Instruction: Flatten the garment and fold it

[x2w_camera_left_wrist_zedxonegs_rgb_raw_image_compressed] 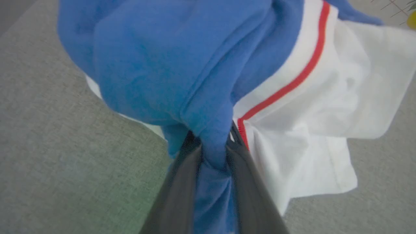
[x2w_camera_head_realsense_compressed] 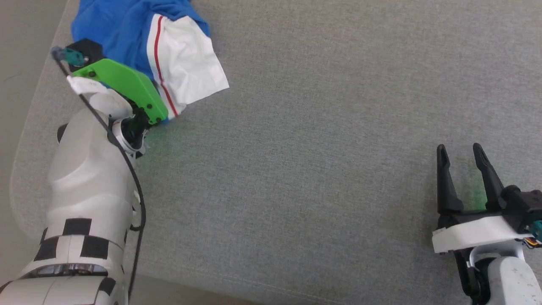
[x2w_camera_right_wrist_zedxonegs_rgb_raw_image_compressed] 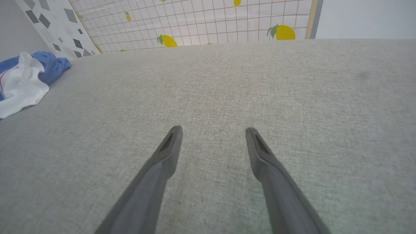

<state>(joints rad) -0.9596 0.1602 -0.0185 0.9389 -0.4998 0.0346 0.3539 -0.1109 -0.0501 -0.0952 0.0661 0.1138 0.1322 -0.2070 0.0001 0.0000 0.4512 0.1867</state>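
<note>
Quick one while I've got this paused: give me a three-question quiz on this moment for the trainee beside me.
1. True or false: the right gripper is closed on the garment.
2. What is pinched between the fingers of the left gripper?
A) a blue fold of the garment
B) the free edge of the white sleeve
C) nothing
3. Fill in: the thin stripe beside the white sleeve is ___.

Key: 1 false, it stands open over the bare grey surface, well apart from the garment. 2 A. 3 red.
</note>
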